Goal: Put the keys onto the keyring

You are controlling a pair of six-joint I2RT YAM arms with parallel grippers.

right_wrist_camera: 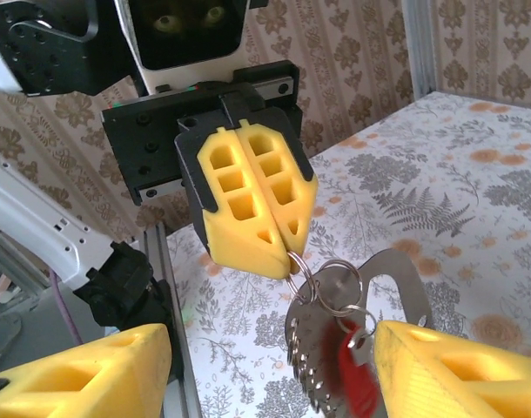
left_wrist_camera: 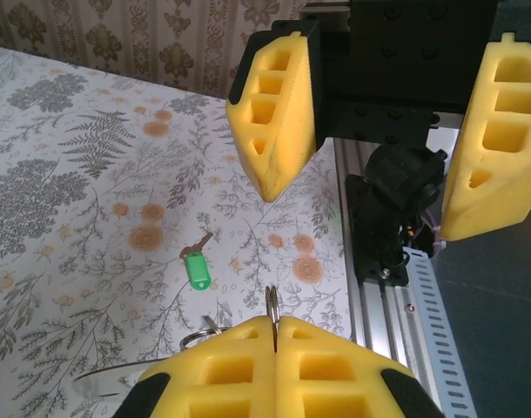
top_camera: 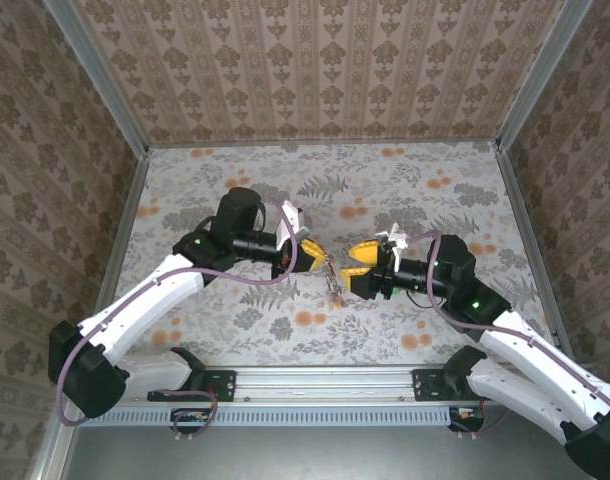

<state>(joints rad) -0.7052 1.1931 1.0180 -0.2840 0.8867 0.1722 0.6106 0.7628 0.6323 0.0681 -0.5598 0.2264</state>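
Here we hold the keyring (right_wrist_camera: 311,277) pinched in the left gripper (right_wrist_camera: 278,248), the red key (right_wrist_camera: 352,376) hanging from it. The right gripper (top_camera: 357,266), spread wide, faces the keyring.

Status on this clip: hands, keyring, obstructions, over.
Left hand shut on keyring. Right hand open, facing it. Red key hangs at ring; green key loose on table. No obstruction seen.
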